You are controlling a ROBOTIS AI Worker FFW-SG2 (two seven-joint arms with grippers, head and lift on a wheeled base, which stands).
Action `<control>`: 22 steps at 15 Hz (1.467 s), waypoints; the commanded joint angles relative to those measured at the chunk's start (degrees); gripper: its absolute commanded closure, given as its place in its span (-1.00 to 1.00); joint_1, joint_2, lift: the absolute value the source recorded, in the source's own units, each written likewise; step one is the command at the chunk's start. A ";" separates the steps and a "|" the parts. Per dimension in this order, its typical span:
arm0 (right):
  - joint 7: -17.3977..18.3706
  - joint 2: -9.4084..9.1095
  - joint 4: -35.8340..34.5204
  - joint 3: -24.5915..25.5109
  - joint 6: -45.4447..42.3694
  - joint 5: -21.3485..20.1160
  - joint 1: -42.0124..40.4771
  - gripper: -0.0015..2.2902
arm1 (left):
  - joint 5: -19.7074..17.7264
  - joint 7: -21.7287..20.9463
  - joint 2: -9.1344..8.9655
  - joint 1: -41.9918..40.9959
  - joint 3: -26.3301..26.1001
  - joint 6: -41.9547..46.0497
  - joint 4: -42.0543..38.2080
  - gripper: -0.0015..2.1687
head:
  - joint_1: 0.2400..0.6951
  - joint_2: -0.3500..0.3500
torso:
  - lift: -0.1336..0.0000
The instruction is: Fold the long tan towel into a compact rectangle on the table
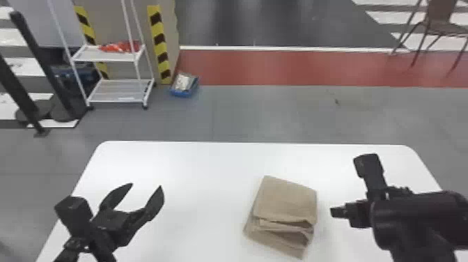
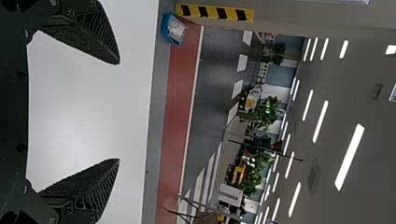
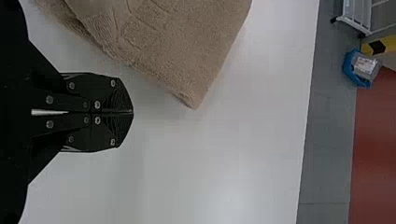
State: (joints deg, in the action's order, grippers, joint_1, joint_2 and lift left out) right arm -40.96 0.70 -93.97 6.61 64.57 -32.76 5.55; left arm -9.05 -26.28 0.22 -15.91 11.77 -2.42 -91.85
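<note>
I have the left gripper (image 1: 146, 186) over the worktop (image 1: 195, 167) toward its left edge, fingers spread, nothing between them. Caution: if I close it on the upper layer alone, lifting may undo the fold. The towel (image 1: 287, 198) lies right of the worktop's middle, well apart from the far edge, folded into a thick stack turned slightly askew. Its lower layers jut out on the side facing me; I judge folding nearly complete, with squaring-up to do. Pressing down off-centre could make the loose layers slide. I have the right gripper (image 1: 336, 212) between the towel and the worktop's right edge, fingers together, empty. Caution: a low sideways push from there could wedge the tips between layers or skew the stack.
</note>
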 commanded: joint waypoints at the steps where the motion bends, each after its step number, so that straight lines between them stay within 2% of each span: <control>1: 2.47 0.36 7.57 0.60 -1.85 0.42 4.82 0.29 | -0.09 0.00 0.04 0.00 0.45 0.00 0.09 -0.86 | 1.00 -0.11 | 1.00; 4: 4.22 -0.08 13.81 -0.37 -3.61 1.92 8.86 0.29 | -0.09 -0.17 0.04 0.00 0.36 0.00 0.27 -0.86 | 1.00 -0.14 | 1.00; 7: 5.10 -0.75 14.25 -2.66 -5.37 2.18 9.30 0.29 | -0.09 -0.17 0.13 0.09 0.71 0.00 0.18 -0.86 | 1.00 -0.07 | 1.00; 9: 6.77 -0.75 14.25 -3.89 -6.95 2.71 9.74 0.29 | -0.09 -0.17 0.13 0.18 0.71 0.00 0.27 -0.86 | 1.00 -0.03 | 1.00; 13: 7.83 -0.75 16.71 -6.52 -6.95 3.50 11.50 0.29 | -0.09 -0.17 0.04 0.18 0.54 0.00 0.35 -0.86 | 1.00 0.03 | 1.00; 15: 7.65 -0.75 16.45 -6.88 -5.90 3.50 11.32 0.29 | -0.09 -0.26 0.13 0.09 1.15 0.00 0.35 -0.86 | 1.00 0.06 | 1.00; 17: 6.77 -0.75 13.20 -5.73 -4.32 3.58 8.95 0.29 | -0.09 -0.35 0.13 0.09 1.68 0.00 0.44 -0.86 | 1.00 0.08 | 1.00; 22: 5.72 -0.75 10.65 -3.97 -1.33 3.67 7.10 0.29 | 0.00 -0.26 0.04 0.97 0.71 0.00 1.32 -0.86 | 1.00 0.07 | 1.00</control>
State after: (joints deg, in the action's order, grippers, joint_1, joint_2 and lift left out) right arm -35.26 0.00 -82.78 2.11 63.08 -29.25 13.04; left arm -9.12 -26.56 0.30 -15.31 12.74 -2.42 -90.99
